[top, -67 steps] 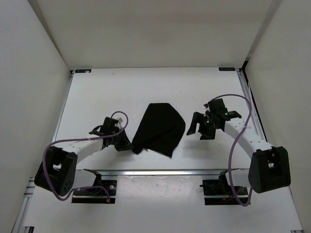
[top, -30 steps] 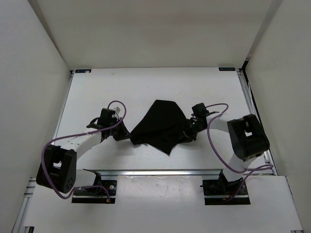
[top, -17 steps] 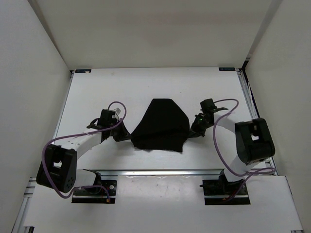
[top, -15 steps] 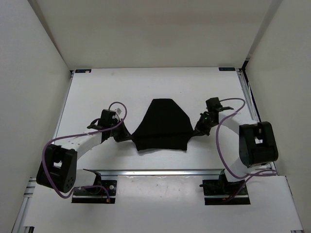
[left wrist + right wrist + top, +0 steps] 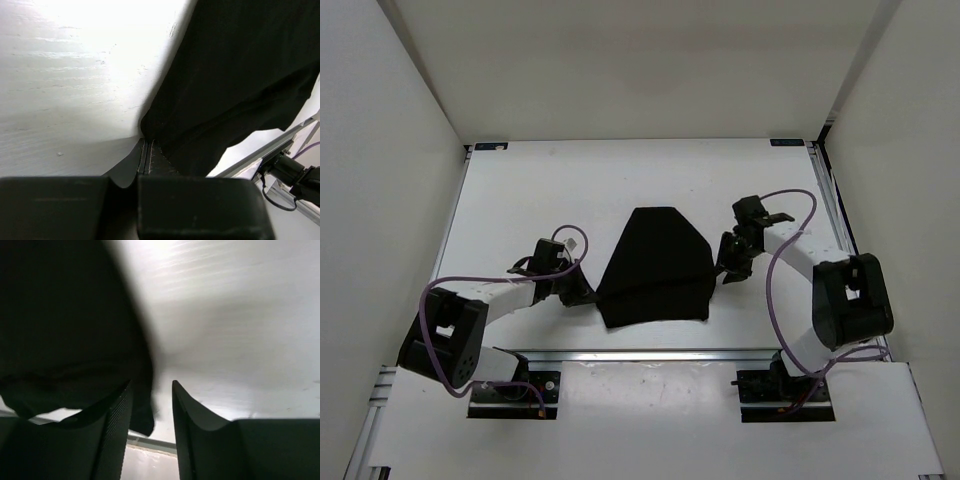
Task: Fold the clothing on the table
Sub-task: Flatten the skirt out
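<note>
Left wrist view: the left end effector point(image 5: 145, 149) is pinched tight on the left edge of the plain black soft fabric garment point(image 5: 235, 75). The garment spreads ahead and to its right, flat on the white matte counter point(image 5: 75, 75). The right end effector point(image 5: 151, 386) stands moderately open, holding nothing. The garment's right edge lies just left of its gap, partly between the ribbed fingers point(image 5: 112, 430). A metal rail point(image 5: 650, 355) runs behind both end effectors.
</note>
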Controlling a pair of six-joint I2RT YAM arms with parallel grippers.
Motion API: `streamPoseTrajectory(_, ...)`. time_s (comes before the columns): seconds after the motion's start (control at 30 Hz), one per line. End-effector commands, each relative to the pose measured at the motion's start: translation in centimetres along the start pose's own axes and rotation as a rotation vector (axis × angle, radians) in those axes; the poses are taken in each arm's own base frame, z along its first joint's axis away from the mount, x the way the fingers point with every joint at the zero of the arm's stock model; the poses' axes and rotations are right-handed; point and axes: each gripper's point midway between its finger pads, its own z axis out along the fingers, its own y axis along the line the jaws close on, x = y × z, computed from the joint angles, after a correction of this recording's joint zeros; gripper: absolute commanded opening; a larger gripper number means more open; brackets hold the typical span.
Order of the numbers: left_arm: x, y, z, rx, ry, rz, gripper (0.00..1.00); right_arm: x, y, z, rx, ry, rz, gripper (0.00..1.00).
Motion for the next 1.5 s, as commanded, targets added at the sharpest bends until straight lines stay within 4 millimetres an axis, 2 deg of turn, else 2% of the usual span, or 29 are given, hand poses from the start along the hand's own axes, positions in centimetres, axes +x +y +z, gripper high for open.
streamPoseTrajectory(0.0,0.1,-1.0,0.0,0.050,-0.012,0.014,0.00,-0.3,2.5,-2.7,-0.030,-0.084,-0.100,0.44)
streamPoseTrajectory(0.17,0.1,-1.0,-0.1,0.048,-0.014,0.020,0.00,2.1,3.3,-2.5,-0.126,-0.038,-0.076,0.45)
streamPoseTrajectory(0.23,0.0,-1.2,-0.3,0.054,-0.014,0.013,0.06,3.0,2.8,-2.1,-0.124,-0.009,-0.054,0.44)
streamPoseTrajectory(0.33,-1.0,-2.8,-0.9,0.114,-0.034,0.013,0.25,4.3,2.5,-2.0,-0.119,0.024,-0.045,0.44)
streamPoseTrajectory(0.37,-1.1,-3.6,-1.3,0.144,-0.036,0.019,0.34,4.8,2.4,-2.0,-0.118,0.032,-0.045,0.44)
streamPoseTrajectory(0.4,-1.7,-4.5,-1.7,0.174,-0.047,0.031,0.39,5.0,2.4,-2.0,-0.121,0.034,-0.048,0.44)
streamPoseTrajectory(0.53,-2.8,-6.7,-3.1,0.220,-0.080,0.072,0.45,5.3,2.1,-2.3,-0.138,0.036,-0.021,0.45)
streamPoseTrajectory(0.63,-2.3,-7.2,-3.9,0.231,-0.090,0.060,0.46,5.5,1.5,-2.3,-0.140,0.044,-0.013,0.44)
streamPoseTrajectory(0.7,-0.9,-7.2,-4.1,0.220,-0.081,0.055,0.46,5.5,1.6,-2.5,-0.155,0.042,-0.004,0.44)
streamPoseTrajectory(0.77,-0.5,-7.0,-4.7,0.205,-0.134,0.057,0.46,5.5,1.3,-2.5,-0.158,0.046,-0.008,0.44)
streamPoseTrajectory(0.8,0.4,-6.3,-4.4,0.187,-0.119,0.041,0.46,5.9,1.1,-2.5,-0.151,0.057,-0.011,0.44)
streamPoseTrajectory(0.83,0.5,-5.9,-4.7,0.172,-0.142,0.033,0.46,5.4,1.2,-2.6,-0.160,0.042,-0.003,0.44)
streamPoseTrajectory(0.97,1.7,-1.8,-4.6,0.048,-0.159,0.003,0.46,5.4,1.2,-2.8,-0.160,0.048,-0.012,0.44)
streamPoseTrajectory(1.03,2.6,-0.8,-4.3,0.017,-0.144,-0.005,0.46,5.4,1.4,-3.1,-0.156,0.043,-0.016,0.44)
streamPoseTrajectory(1.13,2.5,-0.9,-4.2,0.003,-0.167,-0.017,0.48,5.6,1.6,-3.2,-0.156,0.047,-0.034,0.44)
streamPoseTrajectory(1.17,2.7,-0.8,-4.0,0.004,-0.168,-0.013,0.51,5.5,1.5,-3.2,-0.156,0.044,-0.026,0.44)
streamPoseTrajectory(1.23,2.8,-0.6,-3.6,0.013,-0.174,-0.062,0.51,5.6,1.6,-3.2,-0.157,0.049,-0.037,0.44)
streamPoseTrajectory(1.37,2.2,-2.2,-3.3,0.074,-0.204,-0.100,0.50,5.6,1.7,-3.1,-0.157,0.052,-0.033,0.45)
streamPoseTrajectory(1.47,2.1,-2.6,-2.8,0.092,-0.201,-0.120,0.50,6.2,1.9,-2.8,-0.154,0.073,-0.048,0.44)
